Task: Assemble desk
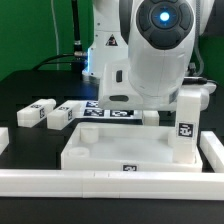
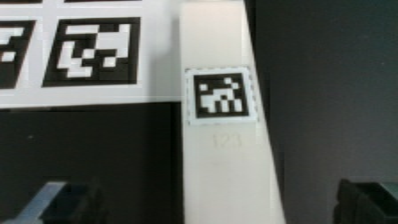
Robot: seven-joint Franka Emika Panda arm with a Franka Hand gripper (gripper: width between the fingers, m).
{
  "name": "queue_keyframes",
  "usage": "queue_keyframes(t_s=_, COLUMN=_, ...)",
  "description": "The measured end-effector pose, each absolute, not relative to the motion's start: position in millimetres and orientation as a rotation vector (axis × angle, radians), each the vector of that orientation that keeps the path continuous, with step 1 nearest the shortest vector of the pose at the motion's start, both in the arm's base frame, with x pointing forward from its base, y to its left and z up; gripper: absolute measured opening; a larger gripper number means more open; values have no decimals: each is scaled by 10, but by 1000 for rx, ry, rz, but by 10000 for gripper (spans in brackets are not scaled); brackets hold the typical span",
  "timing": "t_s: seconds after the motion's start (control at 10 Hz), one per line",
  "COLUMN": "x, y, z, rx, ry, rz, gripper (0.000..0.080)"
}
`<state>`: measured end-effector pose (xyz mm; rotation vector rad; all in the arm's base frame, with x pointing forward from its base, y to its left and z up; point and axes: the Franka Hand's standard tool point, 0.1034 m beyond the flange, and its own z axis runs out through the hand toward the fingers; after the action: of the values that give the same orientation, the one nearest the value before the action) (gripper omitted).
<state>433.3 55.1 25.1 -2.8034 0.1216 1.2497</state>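
Note:
The white rimmed tabletop [image 1: 105, 148] lies at the front middle of the black table. One white leg block [image 1: 188, 118] stands upright at its corner on the exterior view's right. Two leg blocks [image 1: 36, 113] [image 1: 66, 115] lie loose at the exterior view's left. In the wrist view a long white tagged bar [image 2: 222, 110], probably another leg, lies on the table beside the marker board [image 2: 71, 50]. My gripper [image 2: 214, 205] is open, with one dark finger [image 2: 63, 203] on each side of the bar, not touching it. In the exterior view the arm's body hides the fingers.
The marker board [image 1: 108, 112] lies behind the tabletop, under the arm. Long white border rails run along the front [image 1: 110, 182] and both sides [image 1: 214, 150]. A green backdrop stands behind the table.

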Motion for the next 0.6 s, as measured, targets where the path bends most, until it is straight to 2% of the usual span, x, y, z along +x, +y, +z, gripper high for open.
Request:
queue_keyframes(t_s=0.2, x=4312, y=571, z=243, rx=-2794, ry=115, rz=1269, gripper=649)
queue_keyframes(t_s=0.5, x=4200, y=542, z=181, rx=-2679, ry=118, rz=1492, gripper=649)
queue_keyframes(t_s=0.6, x=4242, y=549, z=141, rx=-2700, ry=116, rz=1457, gripper=649)
